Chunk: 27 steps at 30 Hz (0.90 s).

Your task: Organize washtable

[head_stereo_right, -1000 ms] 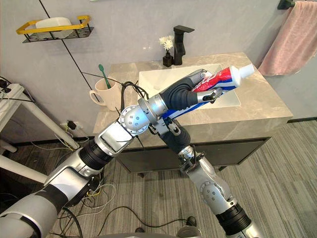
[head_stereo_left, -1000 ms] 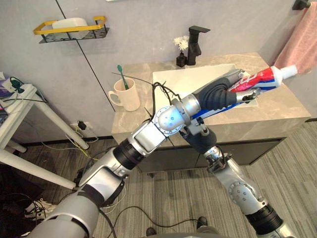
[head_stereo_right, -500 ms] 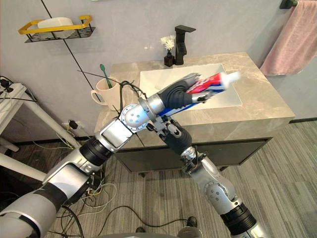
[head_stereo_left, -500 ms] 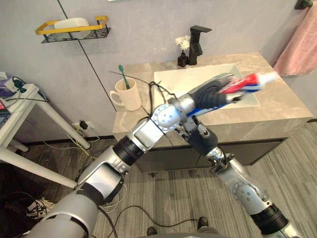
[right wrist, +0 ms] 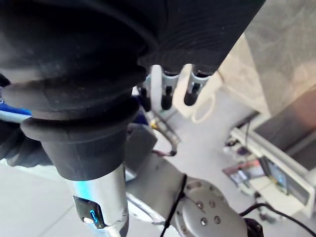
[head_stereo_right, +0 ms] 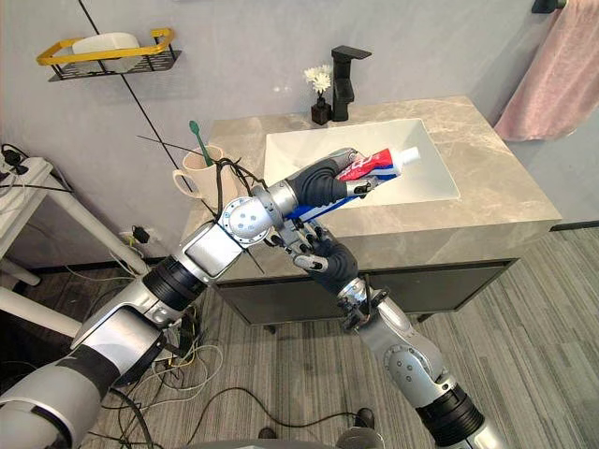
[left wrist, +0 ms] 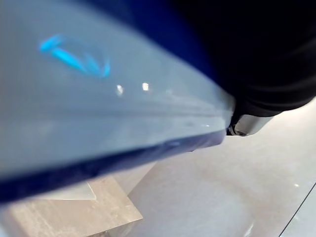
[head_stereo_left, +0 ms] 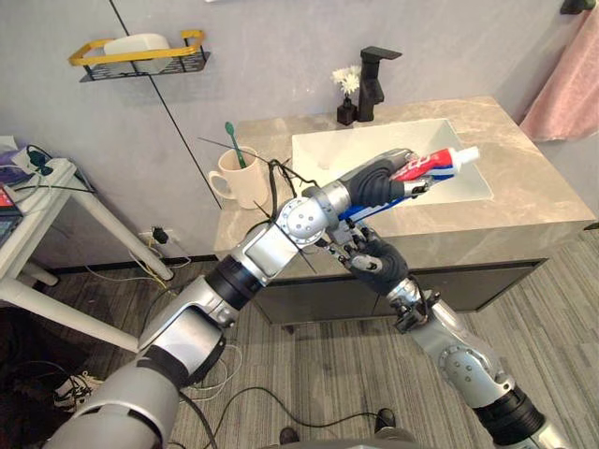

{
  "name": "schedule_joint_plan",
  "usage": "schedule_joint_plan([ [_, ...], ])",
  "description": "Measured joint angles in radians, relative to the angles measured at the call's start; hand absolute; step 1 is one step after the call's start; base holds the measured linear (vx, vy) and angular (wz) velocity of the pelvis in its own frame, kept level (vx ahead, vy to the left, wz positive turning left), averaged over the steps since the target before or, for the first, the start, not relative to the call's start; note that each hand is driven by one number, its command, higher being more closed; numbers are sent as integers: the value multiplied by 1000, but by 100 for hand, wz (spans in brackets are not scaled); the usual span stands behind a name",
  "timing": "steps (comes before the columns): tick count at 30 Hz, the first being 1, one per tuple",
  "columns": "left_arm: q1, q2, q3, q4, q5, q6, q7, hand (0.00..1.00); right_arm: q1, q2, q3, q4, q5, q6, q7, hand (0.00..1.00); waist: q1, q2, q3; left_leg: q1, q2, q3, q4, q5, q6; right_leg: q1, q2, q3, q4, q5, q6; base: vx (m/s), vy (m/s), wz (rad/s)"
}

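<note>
Left hand: the left hand (head_stereo_left: 388, 178) reaches out over the basin with its fingers curled round the toothpaste tube (head_stereo_left: 435, 164), gripping it near the middle.
Toothpaste tube: red, white and blue, it is held in the air above the sink (head_stereo_left: 468, 184), lying close to level with its white cap end a little raised and pointing away from the arm.
Right hand: the right hand (head_stereo_right: 323, 260) hangs below the left forearm, just in front of the counter's front edge; its fingers (head_stereo_right: 298, 245) are loosely spread and hold nothing.
Countertop: the marbled stone countertop (head_stereo_left: 533, 201) surrounds the white rectangular sink.
Mug: a cream mug (head_stereo_left: 241, 178) stands on the counter's left corner, well apart from the tube, with its handle turned outward.
Toothbrush: a green toothbrush (head_stereo_left: 231, 145) stands upright in the mug.
Faucet: a black faucet (head_stereo_left: 374, 75) rises behind the sink at the wall.
Vase: a small dark vase (head_stereo_left: 347, 103) of white flowers sits just beside the faucet, on its left.
Towel: a pink towel (head_stereo_left: 566, 84) hangs on the wall at the right.
Shelf: a wall shelf (head_stereo_left: 140, 58) with a yellow rim holds a white object at upper left.
</note>
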Motion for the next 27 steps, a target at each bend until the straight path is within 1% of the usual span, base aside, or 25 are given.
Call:
schedule_joint_plan([
  [8,16,7,0,-10,0,0,-2,100,5,2,0,0,-27,6,1,0,0,1,-1,0,0,-5,0,0,1,2,0,-6,0,0,0,0,0,0],
  [11,39,8,10,-27,0,0,-3,100,11,4,0,0,-29,7,2,0,-1,6,-4,0,0,-5,0,1,1,2,0,-6,0,0,0,0,0,0],
  [17,78,8,32,-55,-13,0,-24,100,31,33,0,0,-47,8,3,0,-1,13,-9,0,0,-6,0,1,1,3,0,-8,0,0,0,0,0,0],
  [20,113,9,36,-78,-43,4,-25,100,47,46,0,0,-51,12,3,0,-1,13,-9,0,-1,-8,0,1,1,4,-1,-9,0,0,0,0,0,0],
  [23,154,13,39,-108,-68,12,-25,100,51,46,1,0,-59,26,3,0,-1,13,-9,0,-1,-8,0,1,1,4,-1,-9,0,0,0,0,0,0],
  [26,196,13,40,-133,-97,15,-25,100,52,50,-1,0,-59,27,1,0,-2,14,-9,0,-1,-10,0,1,1,5,-2,-11,0,0,0,0,0,0],
  [27,223,13,36,-144,-106,19,-29,100,52,67,-21,-4,-57,22,3,0,-2,14,-10,0,-1,-10,0,1,1,5,-2,-11,0,0,0,0,0,0],
])
